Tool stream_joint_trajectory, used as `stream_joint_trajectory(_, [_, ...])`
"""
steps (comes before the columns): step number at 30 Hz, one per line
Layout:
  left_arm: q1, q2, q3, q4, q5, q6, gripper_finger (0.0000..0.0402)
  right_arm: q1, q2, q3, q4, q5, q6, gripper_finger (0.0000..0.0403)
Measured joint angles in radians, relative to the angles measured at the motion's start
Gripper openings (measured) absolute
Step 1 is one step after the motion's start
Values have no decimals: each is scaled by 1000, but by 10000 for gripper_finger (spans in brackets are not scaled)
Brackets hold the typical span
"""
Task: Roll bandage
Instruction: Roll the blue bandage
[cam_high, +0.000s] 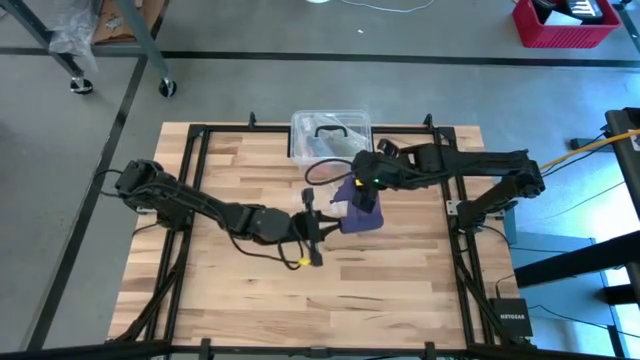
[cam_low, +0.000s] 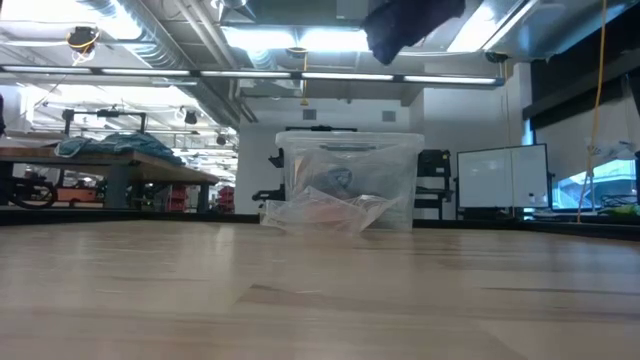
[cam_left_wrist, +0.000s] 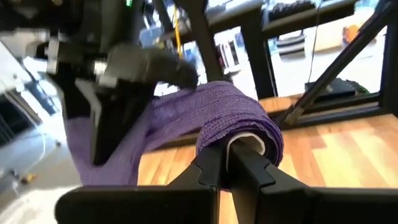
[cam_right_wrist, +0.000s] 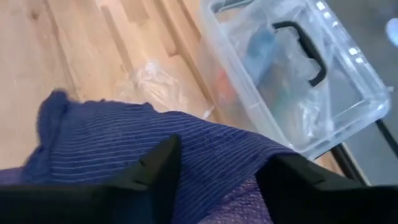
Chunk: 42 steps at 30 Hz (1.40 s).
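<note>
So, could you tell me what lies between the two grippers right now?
The bandage spans from the left gripper to the right gripper, shown in the high view.

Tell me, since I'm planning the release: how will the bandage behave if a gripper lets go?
Probably floppy: the bandage drapes in folds over the right gripper. It looks soft and light, so the tail would likely sag. The turns wrapped by the left gripper may loosen.

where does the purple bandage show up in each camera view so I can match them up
High view: bandage at table centre, between both arms.
Low view: dark fabric at the top edge, probably the bandage, off the table.
Left wrist view: centre, rolled end clamped in the left pincer.
Right wrist view: lower half.
Shared landmark: clear plastic box, in all but the left wrist view.
</note>
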Motion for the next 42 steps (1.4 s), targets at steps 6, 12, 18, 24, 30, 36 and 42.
stream_joint_trajectory(6, [44,0,0,-74,7,-101,10,3,-1,0,12,-58,-4,237])
stream_joint_trajectory(12, [51,0,0,-111,6,-127,10,3,-1,0,12,-75,4,241])
stream_joint_trajectory(18, [48,0,0,-115,2,-132,10,3,-9,0,-15,-159,83,241])
stream_joint_trajectory(24, [51,0,1,-135,2,-138,10,3,-14,70,-70,-271,172,241])
stream_joint_trajectory(30, [42,-1,1,-131,41,-117,11,2,-16,139,-52,-139,194,241])
stream_joint_trajectory(36, [39,-1,2,-129,195,-97,11,3,-16,184,-55,-179,191,241])
stream_joint_trajectory(42, [33,-2,2,-115,198,-100,11,9,-41,183,-157,-185,153,241])
